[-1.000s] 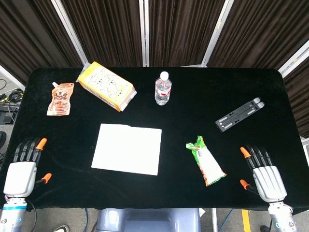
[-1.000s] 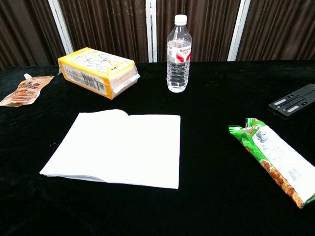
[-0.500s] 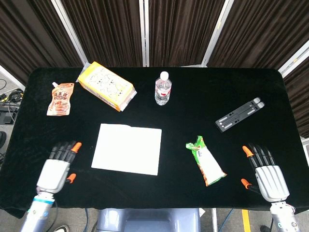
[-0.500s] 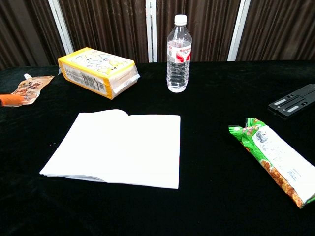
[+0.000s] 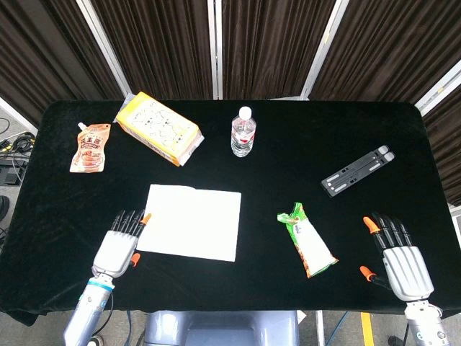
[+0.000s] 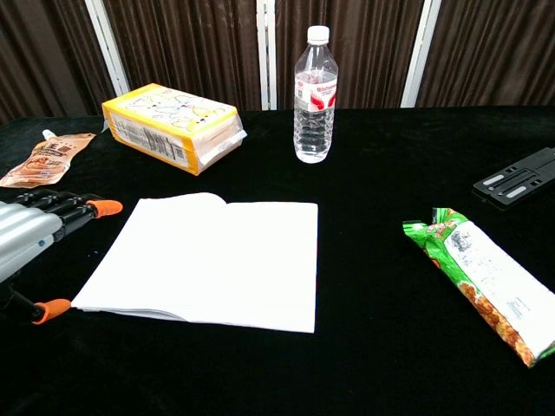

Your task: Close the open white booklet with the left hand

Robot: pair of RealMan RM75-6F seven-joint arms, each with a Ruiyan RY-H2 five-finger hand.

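The white booklet (image 5: 191, 222) lies open and flat in the middle of the black table (image 5: 288, 180); the chest view shows the booklet (image 6: 208, 260) with its left page slightly arched near the top. My left hand (image 5: 119, 248) hovers just left of the booklet's near left corner, fingers straight and apart, holding nothing. In the chest view the left hand (image 6: 30, 243) enters from the left edge, its orange fingertips (image 6: 106, 207) close to the booklet's left edge. My right hand (image 5: 396, 259) stays open at the table's near right edge.
A yellow box (image 5: 158, 128), a brown pouch (image 5: 91, 148) and a water bottle (image 5: 243, 132) stand along the far side. A green snack bag (image 5: 307, 239) lies right of the booklet, with a black stand (image 5: 358, 171) further right.
My left hand has moved rightward from the table's left edge to beside the booklet, coming into the chest view. The right hand and the booklet have not moved.
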